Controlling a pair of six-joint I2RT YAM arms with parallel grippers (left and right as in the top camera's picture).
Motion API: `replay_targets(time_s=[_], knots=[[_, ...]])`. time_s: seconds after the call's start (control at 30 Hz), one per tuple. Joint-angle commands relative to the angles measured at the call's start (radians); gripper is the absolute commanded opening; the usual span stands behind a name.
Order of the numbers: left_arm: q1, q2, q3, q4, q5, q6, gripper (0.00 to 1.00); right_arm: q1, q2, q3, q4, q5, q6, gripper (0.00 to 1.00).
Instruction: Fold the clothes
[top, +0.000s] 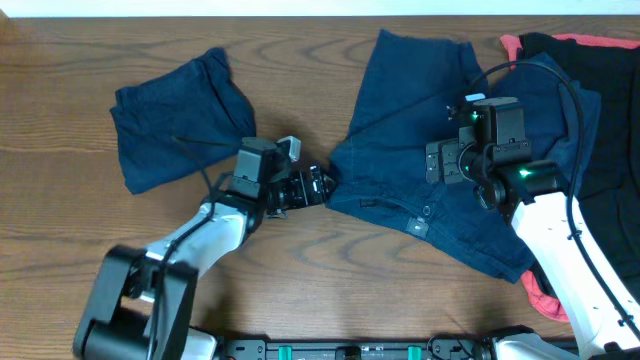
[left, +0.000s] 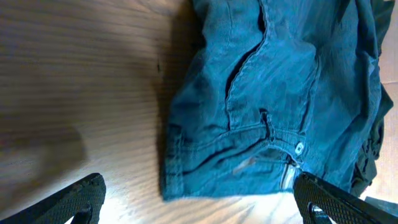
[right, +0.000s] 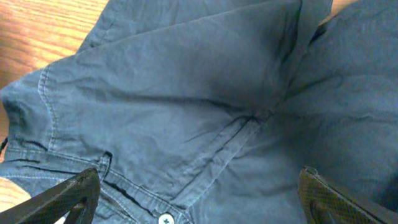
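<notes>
A pair of navy-blue shorts (top: 420, 120) lies spread out at the middle right of the table, waistband and button toward the front. A second navy pair (top: 175, 125) lies folded at the back left. My left gripper (top: 320, 186) is open at the waistband's left corner; in the left wrist view (left: 199, 205) both fingers straddle the corner of the shorts (left: 261, 106) just above the wood. My right gripper (top: 445, 160) is open over the middle of the spread shorts; the right wrist view (right: 199, 199) shows waistband, belt loop and white button (right: 165, 219) between its fingers.
A heap of black and red clothes (top: 590, 90) lies at the right edge, partly under the right arm. The brown wooden table (top: 60, 220) shows bare wood at the front left. A red fabric edge (top: 540, 298) sticks out below the shorts.
</notes>
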Motion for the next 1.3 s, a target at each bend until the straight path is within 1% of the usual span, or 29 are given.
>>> replay_targets(time_s=[0.0,0.1,0.27,0.33,0.37,0.5,0.67,0.73,0.77,0.9,0.93,1.0,1.07,1.13,1.2,1.27], knots=[[-0.026,0.048,0.021,0.041,0.005,-0.043,0.98,-0.006,-0.009,0.016,-0.006,0.005,0.011,0.99],[-0.05,0.084,0.02,0.072,-0.006,-0.064,0.98,-0.006,-0.009,0.016,-0.008,0.008,0.011,0.99],[-0.101,0.127,0.021,0.089,-0.091,-0.09,0.98,-0.006,-0.009,0.016,-0.009,0.008,0.011,0.99],[-0.12,0.133,0.021,0.106,-0.092,-0.091,0.99,-0.006,-0.009,0.016,-0.01,0.008,0.01,0.98],[-0.128,0.134,0.021,0.111,-0.093,-0.09,0.97,-0.006,-0.009,0.016,-0.011,0.008,0.011,0.97],[-0.148,0.134,0.021,0.129,-0.093,-0.09,0.78,-0.006,-0.009,0.016,-0.013,0.008,0.01,0.88],[-0.148,0.134,0.021,0.129,-0.096,-0.09,0.28,-0.006,-0.009,0.016,-0.024,0.009,0.01,0.86],[-0.148,0.134,0.021,0.128,-0.095,-0.09,0.09,-0.006,-0.009,0.016,-0.027,0.014,0.01,0.85],[-0.147,0.133,0.021,0.128,-0.095,-0.09,0.06,-0.006,-0.009,0.016,-0.029,0.021,0.01,0.84],[-0.132,0.122,0.021,0.109,-0.095,-0.09,0.06,-0.006,-0.009,0.016,-0.044,0.048,0.01,0.81],[-0.118,0.113,0.021,0.092,-0.095,-0.09,0.06,-0.008,-0.009,0.016,-0.052,0.055,0.01,0.79],[-0.079,0.079,0.021,0.037,-0.092,-0.086,0.06,-0.014,-0.009,0.016,-0.071,0.066,0.01,0.78],[-0.012,0.019,0.021,-0.049,-0.092,-0.045,0.06,-0.027,-0.009,0.016,-0.092,0.08,0.01,0.78],[0.058,-0.037,0.021,-0.094,-0.092,0.014,0.06,-0.038,-0.009,0.016,-0.103,0.084,0.01,0.78],[0.145,-0.098,0.021,-0.097,-0.093,0.051,0.06,-0.049,-0.009,0.016,-0.108,0.083,0.01,0.78],[0.235,-0.146,0.029,-0.076,-0.1,0.054,0.06,-0.055,-0.009,0.016,-0.111,0.083,0.01,0.76]])
